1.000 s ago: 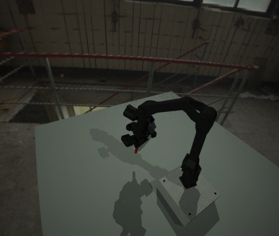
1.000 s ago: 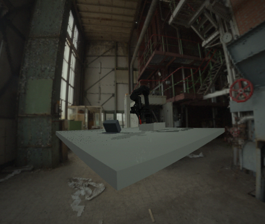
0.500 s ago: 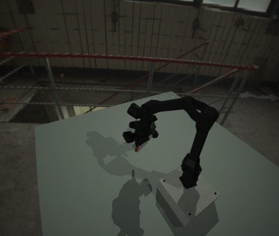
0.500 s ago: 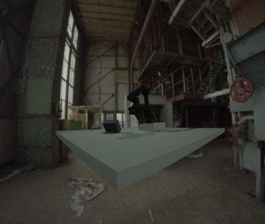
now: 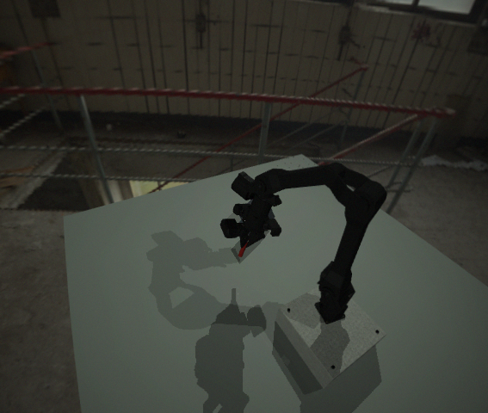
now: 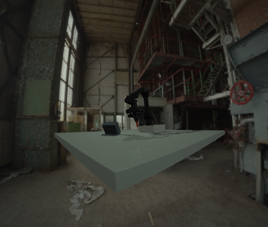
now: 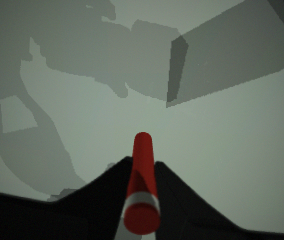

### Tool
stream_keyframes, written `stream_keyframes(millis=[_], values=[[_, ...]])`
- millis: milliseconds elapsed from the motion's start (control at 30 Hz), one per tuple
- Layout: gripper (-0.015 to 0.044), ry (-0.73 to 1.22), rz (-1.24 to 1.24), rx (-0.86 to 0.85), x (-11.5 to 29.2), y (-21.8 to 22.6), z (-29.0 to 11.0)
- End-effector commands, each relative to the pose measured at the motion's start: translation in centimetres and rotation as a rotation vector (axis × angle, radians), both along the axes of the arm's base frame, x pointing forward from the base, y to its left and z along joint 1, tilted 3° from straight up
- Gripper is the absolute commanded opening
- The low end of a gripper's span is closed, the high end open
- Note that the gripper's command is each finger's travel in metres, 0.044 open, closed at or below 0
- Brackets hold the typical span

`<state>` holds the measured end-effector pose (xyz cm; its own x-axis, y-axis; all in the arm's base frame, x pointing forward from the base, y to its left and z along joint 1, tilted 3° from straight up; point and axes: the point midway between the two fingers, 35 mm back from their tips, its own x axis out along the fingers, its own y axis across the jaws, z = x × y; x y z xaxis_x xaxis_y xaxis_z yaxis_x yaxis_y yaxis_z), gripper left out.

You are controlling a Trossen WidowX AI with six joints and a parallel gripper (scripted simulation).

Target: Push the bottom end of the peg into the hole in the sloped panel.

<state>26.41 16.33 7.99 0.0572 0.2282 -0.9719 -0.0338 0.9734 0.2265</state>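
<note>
Grey table (image 5: 114, 347) below — gripper (image 7: 143, 172) clamped nearly shut on the red peg (image 7: 143, 165); panel (image 7: 232, 55) at 1 o'clock. Peg looks stiff, light, slick — grip mid-shaft.
</note>
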Motion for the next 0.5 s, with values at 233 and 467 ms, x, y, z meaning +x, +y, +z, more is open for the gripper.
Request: stream_keyframes(millis=[233,467], values=[[0.0000,0.011,-0.087,0.049,0.7,-0.9,-0.2],[0.0000,0.014,-0.138,0.079,1.2,-1.5,-0.2]])
